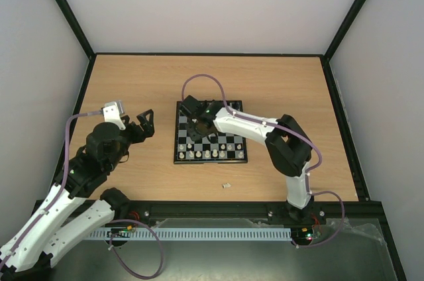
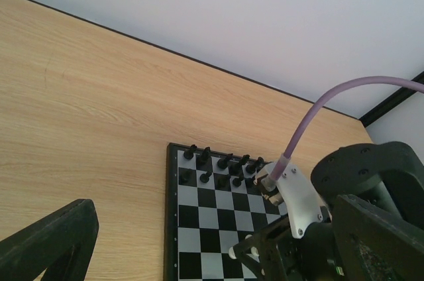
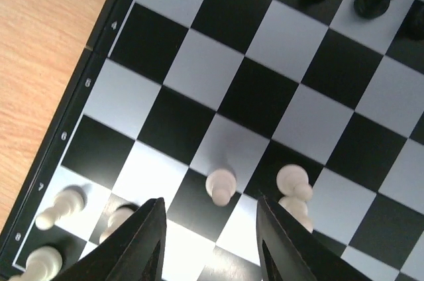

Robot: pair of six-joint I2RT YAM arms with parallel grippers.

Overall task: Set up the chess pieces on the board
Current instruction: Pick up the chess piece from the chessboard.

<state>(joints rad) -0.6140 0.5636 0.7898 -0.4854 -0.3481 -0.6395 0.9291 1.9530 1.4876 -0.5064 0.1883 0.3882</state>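
The board [image 1: 224,140] lies mid-table. Cream-white chess pieces [image 1: 208,154] stand on its near rows. Black chess pieces [image 2: 218,164] stand on its far rows. My right gripper [image 1: 197,122] hovers over the board's left part. In the right wrist view it [image 3: 212,231] is open, and a white pawn [image 3: 220,183] stands on the board just ahead of the gap, untouched. A second white pawn [image 3: 293,179] stands to its right. My left gripper [image 1: 146,124] is open and empty, left of the board; both of its fingers [image 2: 50,244] show low in the left wrist view.
A small cream piece [image 1: 226,185] lies on the table in front of the board. More white pieces [image 3: 56,208] stand near the board's edge. The right arm [image 2: 298,201] and its purple cable cover the board's right side in the left wrist view. Black-framed walls enclose the table.
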